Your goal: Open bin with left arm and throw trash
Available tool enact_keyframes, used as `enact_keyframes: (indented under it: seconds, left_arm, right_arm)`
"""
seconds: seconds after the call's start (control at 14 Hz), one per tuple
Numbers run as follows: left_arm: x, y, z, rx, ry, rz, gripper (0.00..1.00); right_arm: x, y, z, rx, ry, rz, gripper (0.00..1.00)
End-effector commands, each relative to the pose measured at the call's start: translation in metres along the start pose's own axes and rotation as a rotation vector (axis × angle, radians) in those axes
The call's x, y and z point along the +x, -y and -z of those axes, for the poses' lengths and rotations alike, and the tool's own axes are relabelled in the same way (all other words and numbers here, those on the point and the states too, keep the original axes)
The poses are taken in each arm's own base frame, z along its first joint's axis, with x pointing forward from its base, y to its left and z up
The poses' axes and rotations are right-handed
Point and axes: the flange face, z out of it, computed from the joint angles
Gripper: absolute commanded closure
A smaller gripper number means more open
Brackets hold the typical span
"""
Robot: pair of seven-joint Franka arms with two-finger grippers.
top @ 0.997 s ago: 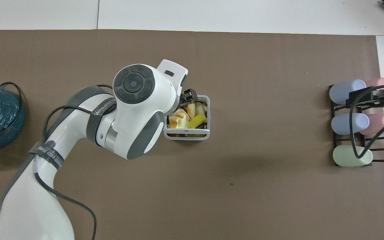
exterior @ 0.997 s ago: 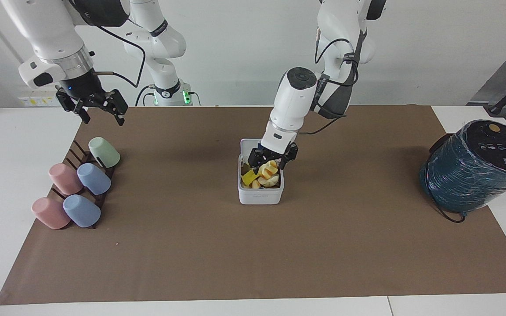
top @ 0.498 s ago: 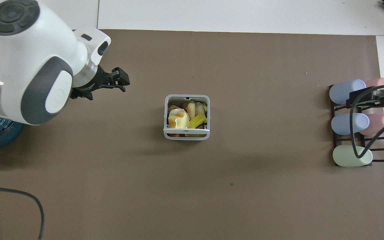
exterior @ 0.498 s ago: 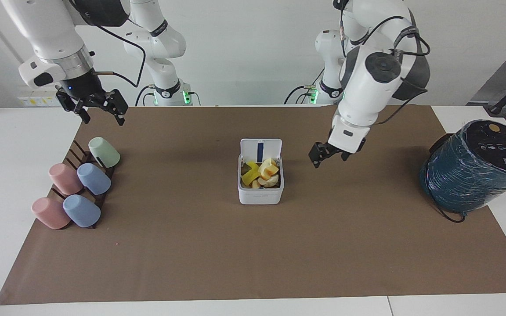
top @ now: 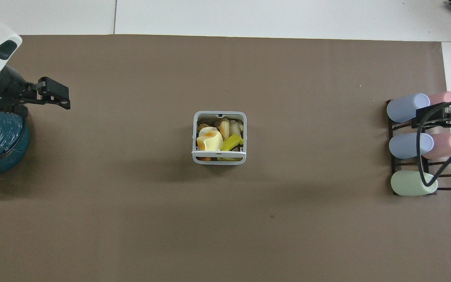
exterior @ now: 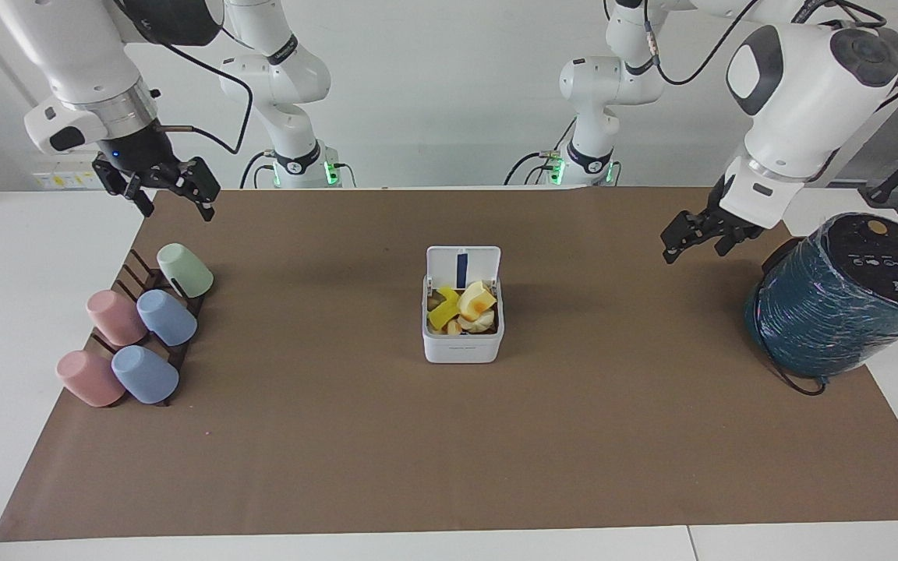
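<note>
We see the bin (exterior: 463,339) at the centre of the frame in both views, on the brown mat (exterior: 340,436), with its lid (exterior: 463,264) standing upright on the side toward the robots. The trash (exterior: 464,308) lies inside it: a yellow-and-green piece and a cream-and-orange lump on top of other scraps.

The left arm (exterior: 800,86) comes down from the upper right of the facing view, its wrist bent so that the left gripper (exterior: 691,238) points down and toward the frame's centre. The gripper hangs in the air over the mat, just beside the dark-teal wrapped cylinder (exterior: 839,304), released and holding nothing, well apart from the bin.

At the upper left of the facing view we find the right arm (exterior: 83,70) waiting, its right gripper (exterior: 172,199) spread and empty above the mat's corner, over the rack of pastel cups (exterior: 141,331).
</note>
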Motion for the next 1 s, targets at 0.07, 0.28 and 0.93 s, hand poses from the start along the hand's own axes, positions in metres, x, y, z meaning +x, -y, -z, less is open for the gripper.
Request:
enact_keyframes:
  seconds: [0.07, 0.28, 0.93]
  left_arm:
    - [-0.0151, 0.0122, 0.0148, 0.089, 0.004, -0.081, 0.00]
    - [-0.0133, 0.0126, 0.0161, 0.077, -0.010, -0.073, 0.00]
    - [-0.0104, 0.0099, 0.0209, 0.014, -0.040, -0.080, 0.00]
  right_arm:
    - [-0.0081, 0.0011, 0.0020, -0.003, 0.013, 0.010, 0.00]
    - [-0.0075, 0.0018, 0.0025, -0.004, 0.007, 0.010, 0.00]
    - [-0.0089, 0.0032, 0.0014, -0.006, 0.014, 0.018, 0.00]
